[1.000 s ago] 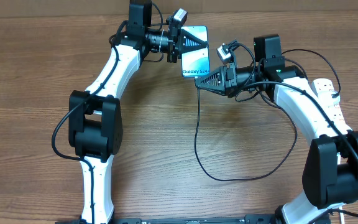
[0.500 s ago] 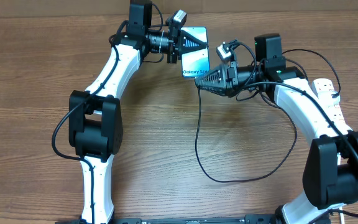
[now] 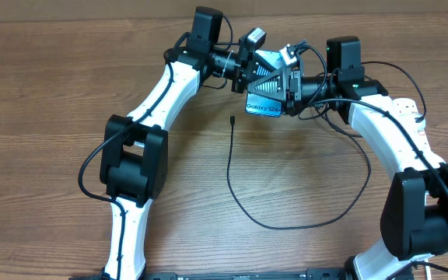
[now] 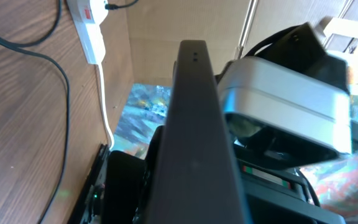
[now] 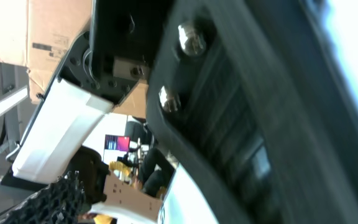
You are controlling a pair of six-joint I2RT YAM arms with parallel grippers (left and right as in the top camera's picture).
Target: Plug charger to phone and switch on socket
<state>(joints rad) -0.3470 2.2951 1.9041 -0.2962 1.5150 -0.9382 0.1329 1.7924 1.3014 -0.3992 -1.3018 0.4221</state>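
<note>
Overhead, the change from a second ago is plain. My left arm has swung to the right and carried the phone (image 3: 261, 107) with it, so both my claws now crowd together at the far middle of the bench (image 3: 53, 117). The phone sat further left then and faced the camera squarely. Now it is tilted, and its blue screen with the Galaxy lettering shows just below the two claws.

The charger (image 3: 231, 167) has left my right claw (image 3: 280, 82). Earlier I pinched it right at the phone's lower edge. Now its plug tip (image 3: 232, 118) lies bare on the wood, left of the phone and apart from it. From there the cable runs toward me, loops round to the right and climbs back toward my right arm.

My left claw (image 3: 253, 71) is clamped tight on the phone. In the left wrist view the phone's dark edge runs straight up the middle of the picture. My right claw stands wide and holds no cable, close against the phone and overlapping my left claw as seen from above. Whether it touches the phone I cannot tell. The right wrist view is filled by a dark bolted housing, too close to read.

The socket (image 3: 415, 117) lies at the right edge of the bench, partly under my right arm. The left wrist view shows a red switch on its white body, with the thick white cord (image 4: 104, 106) trailing from it.
</note>
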